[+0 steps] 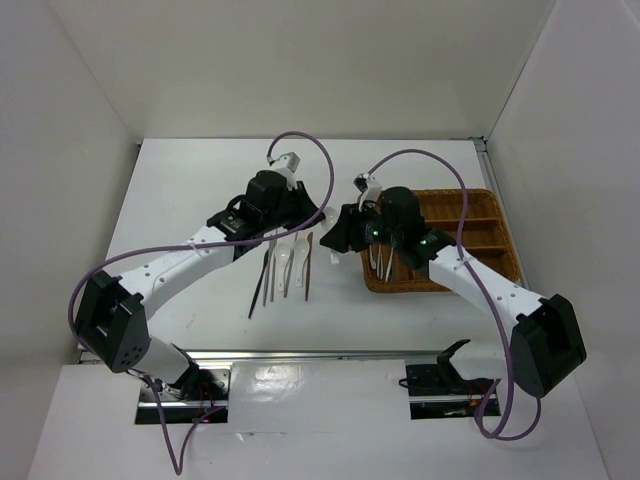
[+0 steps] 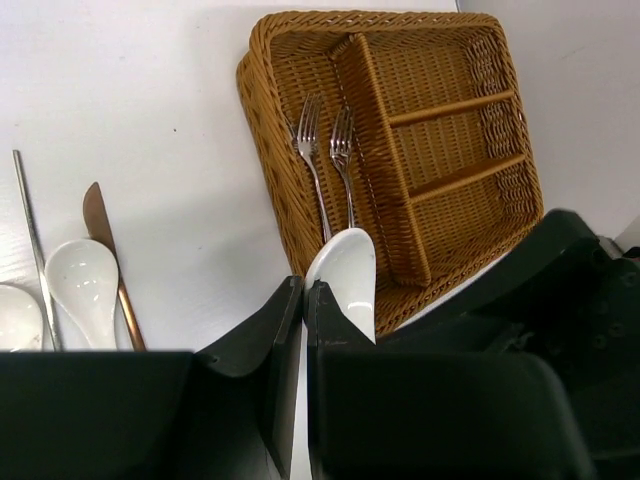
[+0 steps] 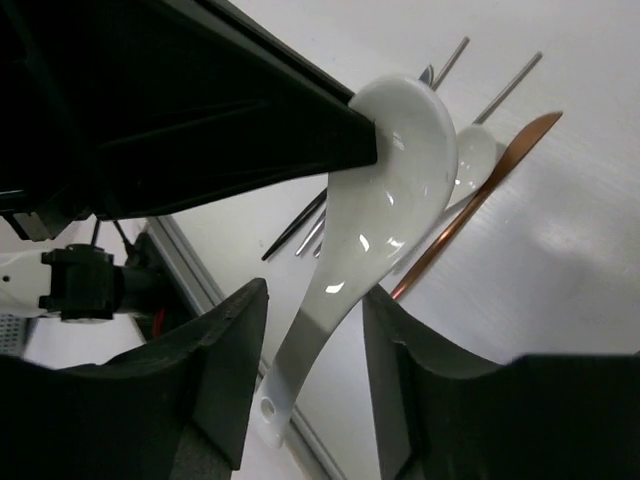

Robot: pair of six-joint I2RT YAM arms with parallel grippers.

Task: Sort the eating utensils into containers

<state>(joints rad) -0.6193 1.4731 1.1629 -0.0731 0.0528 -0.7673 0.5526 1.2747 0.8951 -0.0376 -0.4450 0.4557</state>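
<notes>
My left gripper (image 2: 303, 295) is shut on the rim of a white spoon (image 2: 345, 275), held in the air just left of the wicker tray (image 2: 262, 120). In the right wrist view the spoon (image 3: 390, 190) hangs bowl-up from the left gripper's dark finger (image 3: 250, 130). Its handle runs down between the fingers of my right gripper (image 3: 315, 310). Those jaws stand apart, with a gap on the left side of the handle. Two silver forks (image 2: 325, 150) lie in the tray's long compartment. From above, the two grippers (image 1: 325, 215) (image 1: 342, 228) meet beside the tray (image 1: 480, 200).
On the table left of the tray lie more utensils (image 1: 285, 268): white spoons (image 2: 80, 285), a copper knife (image 2: 105, 250), a silver stick (image 2: 30, 230) and dark chopsticks (image 3: 295, 230). The tray's three small compartments (image 2: 450, 150) hold nothing. White walls enclose the table.
</notes>
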